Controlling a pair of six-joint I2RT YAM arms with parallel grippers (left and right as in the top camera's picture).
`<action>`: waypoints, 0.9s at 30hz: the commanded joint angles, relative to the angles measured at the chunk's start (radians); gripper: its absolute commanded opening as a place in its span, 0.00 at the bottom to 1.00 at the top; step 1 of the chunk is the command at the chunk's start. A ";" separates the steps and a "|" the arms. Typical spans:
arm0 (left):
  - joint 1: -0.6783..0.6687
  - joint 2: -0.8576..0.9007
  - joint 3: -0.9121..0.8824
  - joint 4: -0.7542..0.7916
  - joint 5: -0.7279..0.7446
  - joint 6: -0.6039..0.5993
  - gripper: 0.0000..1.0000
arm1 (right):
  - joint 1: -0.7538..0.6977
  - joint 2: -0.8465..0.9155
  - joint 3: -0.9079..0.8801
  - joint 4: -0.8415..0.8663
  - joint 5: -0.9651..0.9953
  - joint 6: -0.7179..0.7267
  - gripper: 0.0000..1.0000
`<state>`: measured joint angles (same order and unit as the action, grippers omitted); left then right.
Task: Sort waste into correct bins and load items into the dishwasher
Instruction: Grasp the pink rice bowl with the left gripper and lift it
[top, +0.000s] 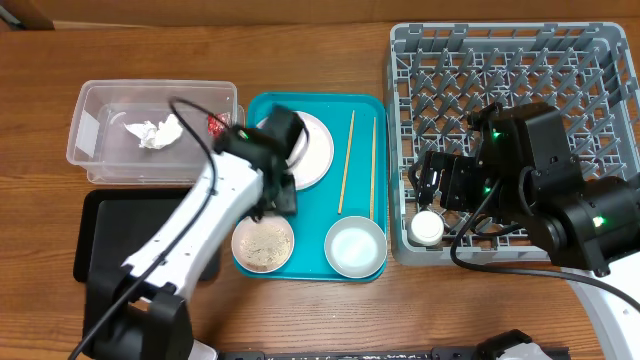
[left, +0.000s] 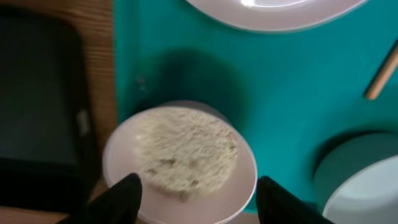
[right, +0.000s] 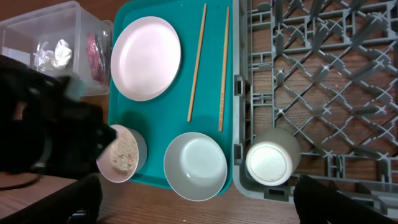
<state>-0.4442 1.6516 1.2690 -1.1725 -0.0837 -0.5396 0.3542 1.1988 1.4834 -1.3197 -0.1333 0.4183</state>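
A small white bowl of pale rice-like scraps (left: 180, 155) sits at the front left of the teal tray (top: 310, 195). My left gripper (left: 199, 202) is open, with one finger on each side of this bowl's near rim; in the overhead view it (top: 278, 200) hovers just above the bowl (top: 263, 243). The large white plate (top: 312, 150), two chopsticks (top: 346, 160) and the white bowl (top: 355, 246) also lie on the teal tray. The small white cup (top: 428, 228) stands in the grey dish rack (top: 520, 70). My right gripper (right: 199, 205) is open and empty above the cup (right: 269, 162).
The clear tub (top: 100, 150) at the back left holds the crumpled tissue (top: 155, 131) and the red wrapper (top: 216, 124). The black tray (top: 110, 235) lies in front of it, partly under my left arm. The rack's pegs stand beside my right arm.
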 joint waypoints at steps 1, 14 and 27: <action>-0.054 0.006 -0.128 0.121 0.086 -0.073 0.58 | -0.001 -0.005 0.010 0.005 0.001 -0.004 1.00; -0.183 0.011 -0.275 0.301 -0.077 -0.123 0.11 | -0.001 -0.005 0.010 0.004 0.001 -0.004 1.00; -0.179 -0.095 -0.158 0.194 0.034 -0.043 0.04 | -0.001 -0.006 0.010 0.003 0.001 -0.004 1.00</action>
<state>-0.6281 1.6394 1.0302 -0.9501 -0.0944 -0.6220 0.3538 1.1988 1.4834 -1.3212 -0.1333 0.4179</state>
